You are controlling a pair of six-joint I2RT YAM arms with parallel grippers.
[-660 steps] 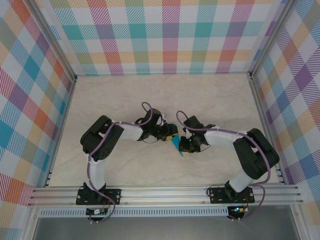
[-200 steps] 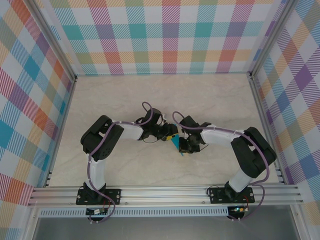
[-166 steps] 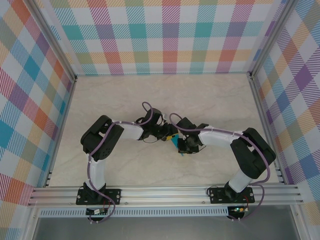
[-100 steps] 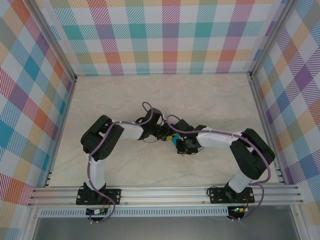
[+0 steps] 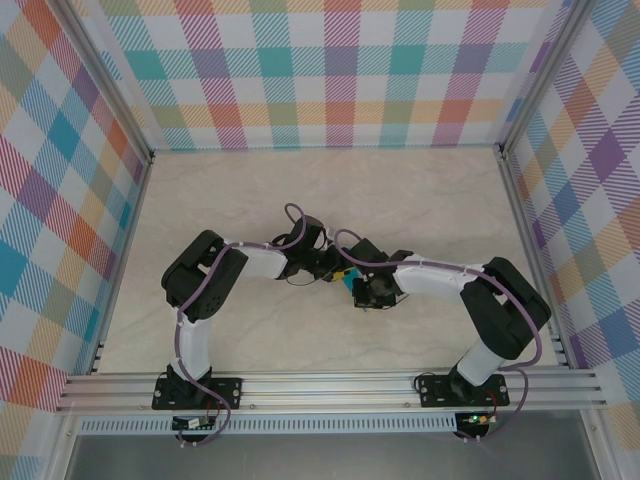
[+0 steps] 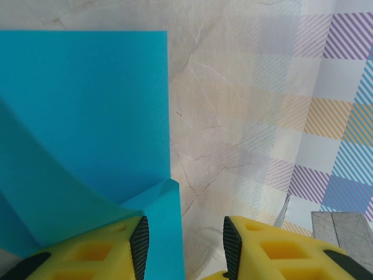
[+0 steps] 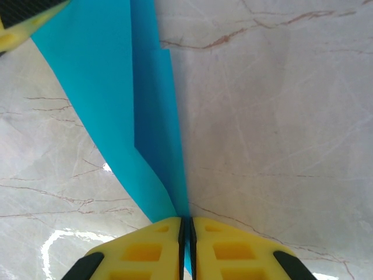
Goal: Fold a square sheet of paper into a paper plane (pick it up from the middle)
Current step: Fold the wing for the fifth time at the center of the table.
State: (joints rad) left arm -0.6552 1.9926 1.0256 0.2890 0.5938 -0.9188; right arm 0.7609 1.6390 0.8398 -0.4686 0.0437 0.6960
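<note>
Right claw [image 7: 186, 226] with paper [image 7: 111, 87], farther left

I'm seeing the sheet of paper [image 6: 81, 116] as plain teal-blue, no print, a bit darker along the folded strip. The desk [image 5: 400, 190] is cream marble-look w/ thin brown veins. The walls [image 5: 340, 70] are pastel plaid: teal, purple, orange, yellow, green on white. My left pincer [image 6: 185, 240] and right pincer [image 7: 186, 236] are yellow w/ black trim. The arms [image 5: 262, 262] are black & white, the cables [image 5: 185, 340] purple, the frame [image 5: 330, 385] silver.
</note>
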